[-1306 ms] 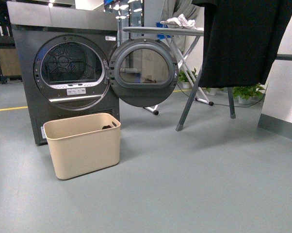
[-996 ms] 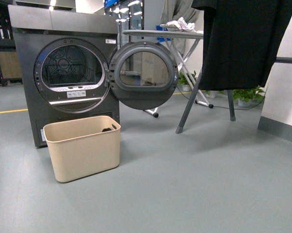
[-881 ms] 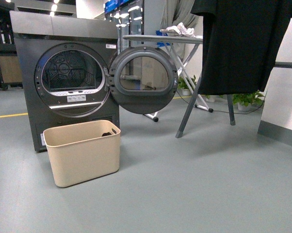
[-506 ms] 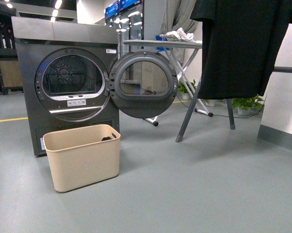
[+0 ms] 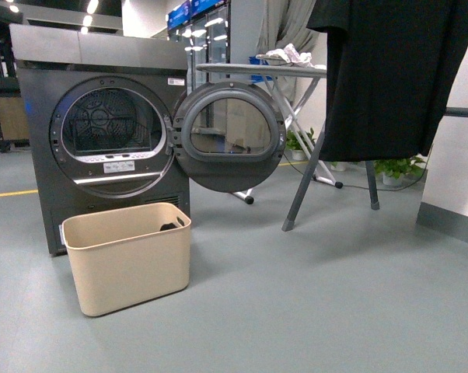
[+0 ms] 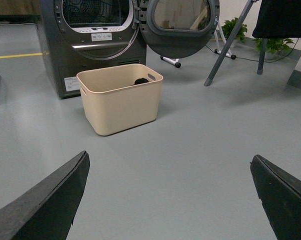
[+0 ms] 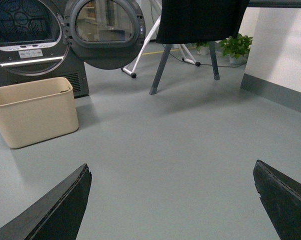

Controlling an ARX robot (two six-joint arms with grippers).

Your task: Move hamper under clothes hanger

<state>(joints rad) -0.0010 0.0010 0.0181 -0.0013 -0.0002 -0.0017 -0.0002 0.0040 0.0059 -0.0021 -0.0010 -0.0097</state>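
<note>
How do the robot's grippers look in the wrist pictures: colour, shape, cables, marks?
Of the left gripper and the right gripper only two fingers each show: matte black, flat, tapering to blunt tips. No cables or markings are visible. The front view shows neither arm.

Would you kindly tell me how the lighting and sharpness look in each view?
Front view: ceiling lights glare at the top, the black garment shows almost no detail, the hamper is sharp. Left wrist view: even light, the left gripper underexposed. Right wrist view: likewise, the right gripper dark.
</note>
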